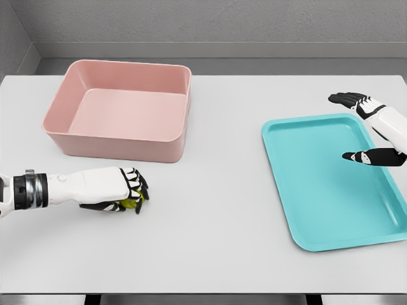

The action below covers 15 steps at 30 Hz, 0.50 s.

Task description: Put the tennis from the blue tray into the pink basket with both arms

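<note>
My left hand (130,192) lies low over the table in front of the pink basket (122,147), its fingers curled around a yellow-green tennis ball (131,204) that shows only partly between them. The basket stands at the back left and holds nothing I can see. At the right, the blue tray (299,216) has no ball on it. My right hand (356,127) hovers over the tray's far right part, fingers spread and holding nothing.
A white table (222,254) carries both containers, with bare surface between the basket and the tray. A grey wall runs behind the table's far edge.
</note>
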Each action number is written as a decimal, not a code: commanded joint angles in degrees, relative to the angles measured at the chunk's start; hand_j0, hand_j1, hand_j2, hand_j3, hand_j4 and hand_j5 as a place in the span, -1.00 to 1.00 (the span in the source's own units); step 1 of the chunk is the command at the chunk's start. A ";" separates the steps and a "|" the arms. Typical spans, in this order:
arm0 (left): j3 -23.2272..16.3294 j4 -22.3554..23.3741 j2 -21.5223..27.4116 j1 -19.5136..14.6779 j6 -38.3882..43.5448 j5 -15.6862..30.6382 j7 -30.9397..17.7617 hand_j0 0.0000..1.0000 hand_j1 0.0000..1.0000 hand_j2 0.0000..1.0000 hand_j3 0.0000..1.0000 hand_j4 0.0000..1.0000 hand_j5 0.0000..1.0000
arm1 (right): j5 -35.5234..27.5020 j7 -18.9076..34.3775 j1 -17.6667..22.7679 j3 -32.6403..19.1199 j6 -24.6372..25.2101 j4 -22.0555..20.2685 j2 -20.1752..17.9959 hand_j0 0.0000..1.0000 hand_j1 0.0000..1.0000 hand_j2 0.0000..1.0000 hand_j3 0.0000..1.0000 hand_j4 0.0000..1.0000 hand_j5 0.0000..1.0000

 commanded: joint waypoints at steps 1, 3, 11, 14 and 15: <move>0.20 -0.59 0.20 0.00 0.09 0.55 -0.07 -0.17 -0.17 -0.17 -0.17 -0.17 -0.17 | -0.45 -0.03 0.00 -0.01 0.17 -0.03 -0.13 1.00 1.00 1.00 1.00 1.00 1.00; 0.38 -1.38 0.29 -0.09 0.09 0.63 0.02 -0.15 -0.15 -0.15 -0.15 -0.15 -0.15 | -0.45 -0.03 0.09 -0.01 0.17 -0.03 -0.13 1.00 1.00 1.00 1.00 1.00 1.00; 2.75 -5.51 2.57 -0.61 0.09 3.27 0.02 -0.10 -0.10 -0.10 -0.10 -0.10 -0.10 | -0.45 -0.03 0.09 -0.01 0.17 -0.03 -0.13 1.00 1.00 1.00 1.00 1.00 1.00; 3.89 -6.13 2.92 -0.96 0.09 3.62 0.10 -0.10 -0.10 -0.10 -0.10 -0.10 -0.10 | -0.45 -0.03 0.09 -0.09 0.17 -0.03 -0.13 1.00 1.00 1.00 1.00 1.00 1.00; 3.89 -6.13 2.92 -1.58 0.09 3.62 0.10 -0.10 -0.10 -0.10 -0.10 -0.10 -0.10 | -0.45 -0.03 0.09 -0.09 0.17 -0.03 -0.13 1.00 1.00 1.00 1.00 1.00 1.00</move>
